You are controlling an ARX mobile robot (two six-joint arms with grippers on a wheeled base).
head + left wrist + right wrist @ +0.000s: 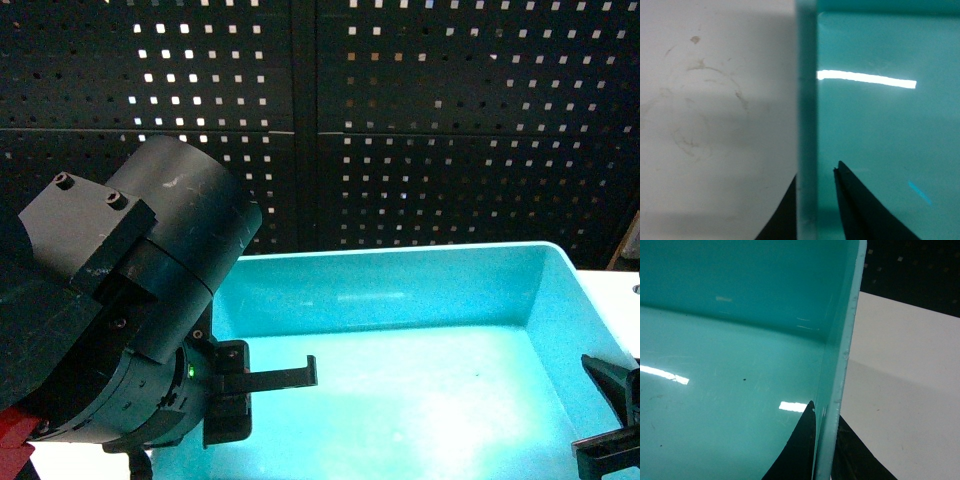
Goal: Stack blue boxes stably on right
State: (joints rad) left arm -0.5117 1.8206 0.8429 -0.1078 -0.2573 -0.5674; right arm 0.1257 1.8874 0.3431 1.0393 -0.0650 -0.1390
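Observation:
One blue box (400,290), a light turquoise tub, fills the lower part of the head view. My left gripper (816,170) straddles its left wall (807,100). The outer finger sits against the rim, while the inner finger (850,200) stands a small gap away from the wall, so this gripper is open. My right gripper (826,410) straddles the right wall (840,355) with both fingers pressed to it, shut on the box. In the head view the left inner finger (290,376) reaches over the box floor and the right gripper (610,420) sits at the box's right edge.
A white tabletop (715,125) with faint stains lies left of the box and also right of it (900,390). A dark perforated panel (450,120) closes off the back. My bulky left arm (130,300) blocks the lower left of the head view.

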